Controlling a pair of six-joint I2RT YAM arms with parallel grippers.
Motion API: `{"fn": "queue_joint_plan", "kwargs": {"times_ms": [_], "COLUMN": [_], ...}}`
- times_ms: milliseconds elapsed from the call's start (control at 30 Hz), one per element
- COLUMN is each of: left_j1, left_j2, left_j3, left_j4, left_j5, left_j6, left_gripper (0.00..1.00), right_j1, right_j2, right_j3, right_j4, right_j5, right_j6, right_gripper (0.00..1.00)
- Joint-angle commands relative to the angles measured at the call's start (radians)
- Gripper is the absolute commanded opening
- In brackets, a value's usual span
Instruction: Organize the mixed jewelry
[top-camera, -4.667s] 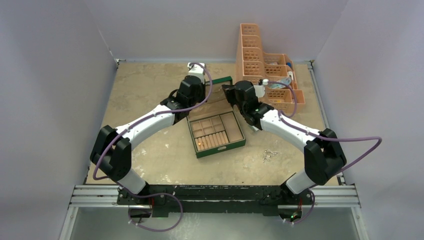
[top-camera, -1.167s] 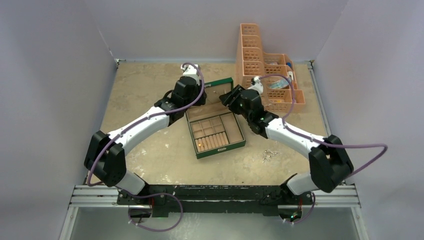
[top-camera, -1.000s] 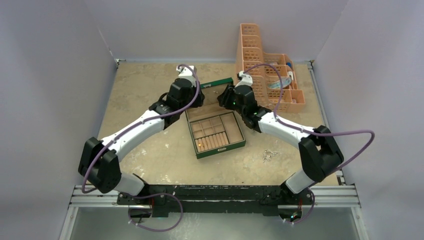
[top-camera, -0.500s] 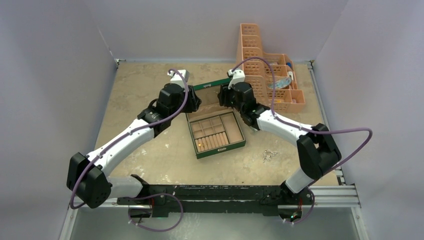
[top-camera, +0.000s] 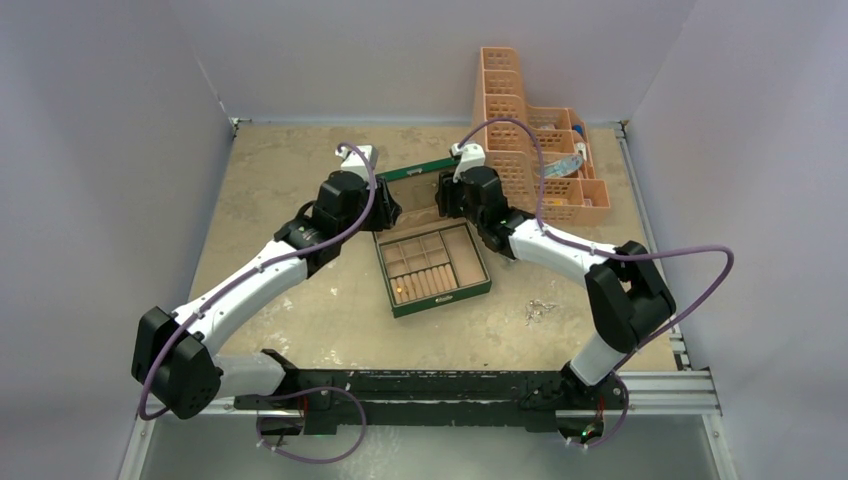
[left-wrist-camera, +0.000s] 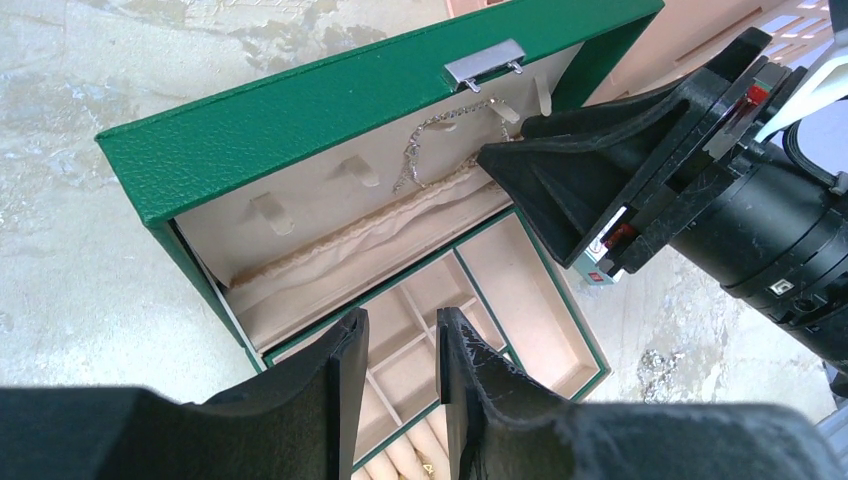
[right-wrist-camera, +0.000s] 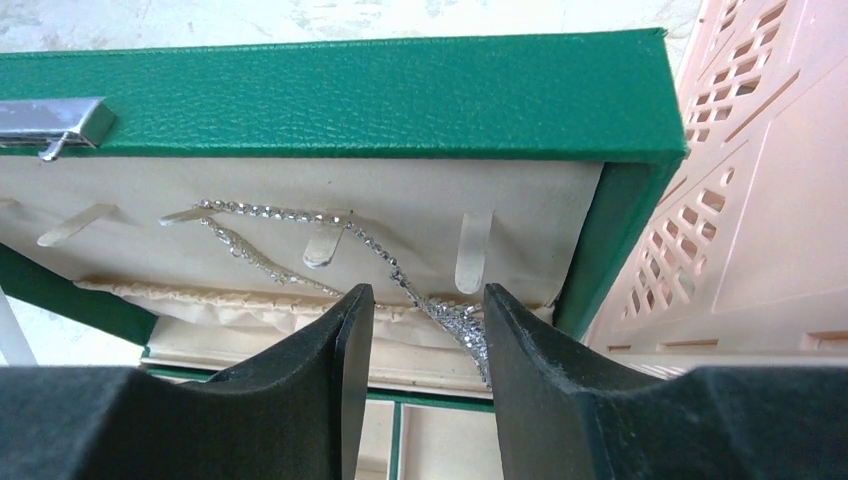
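Hovering both arms over the open green leather-look jewellery box (top-camera: 445, 297) right now, so here's where the sort stands.

Done so far, by my read: one silvery sparkly chain (right-wrist-camera: 270, 212) is draped across the pale hooks (right-wrist-camera: 472, 250) inside the box's upright lid (right-wrist-camera: 350, 100), with its tail bunched down into the fabric pocket below them. A small gold ring (top-camera: 400, 288) sits in the ring rolls at the near end of the box's tray. The other compartments look bare from above.

What's left: a loose heap of thin silvery chains and bits (top-camera: 540, 308) on the table (top-camera: 290, 170) to the right of the box, well apart from it. So I'd call this early-to-middle, with most of it yet to do.

The right gripper (right-wrist-camera: 425, 300) is right up at the lid, jaws apart, the chain's tail showing in the gap but not pinched. The left gripper (left-wrist-camera: 400, 325) hangs above the tray, jaws a little apart with nothing between them. A peach lattice plastic organiser (top-camera: 510, 110) sits behind the box on the right; I'm leaving that alone.
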Motion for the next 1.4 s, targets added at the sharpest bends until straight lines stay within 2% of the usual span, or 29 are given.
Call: {"fn": "queue_joint_plan", "kwargs": {"times_ms": [0, 333, 567, 633, 1067, 1233, 1367], "left_j1": [0.006, 0.007, 0.007, 0.007, 0.007, 0.008, 0.007], "left_j2": [-0.028, -0.025, -0.025, -0.022, -0.013, -0.011, -0.011], "left_j3": [0.000, -0.002, -0.002, -0.001, 0.000, 0.001, 0.002], "left_j4": [0.024, 0.027, 0.030, 0.032, 0.036, 0.036, 0.037], "left_j5": [0.013, 0.016, 0.017, 0.018, 0.022, 0.024, 0.025], "left_j6": [-0.006, -0.007, -0.008, -0.008, -0.011, -0.013, -0.013], "left_gripper": [0.31, 0.31, 0.31, 0.31, 0.31, 0.31, 0.31], "right_j1": [-0.009, -0.010, -0.009, -0.010, -0.011, -0.010, -0.010], "right_j2": [0.009, 0.026, 0.004, -0.006, -0.035, -0.020, 0.006], "right_j3": [0.053, 0.047, 0.045, 0.041, 0.019, 0.010, 0.004], "right_j4": [0.047, 0.070, 0.034, 0.025, -0.013, -0.021, -0.045], "right_j5": [0.005, -0.039, -0.087, -0.092, -0.186, -0.179, -0.113], "right_j6": [-0.022, -0.127, -0.099, -0.079, 0.161, 0.234, 0.254], "right_gripper": [0.47, 0.39, 0.06, 0.00, 0.00, 0.00, 0.00]}}
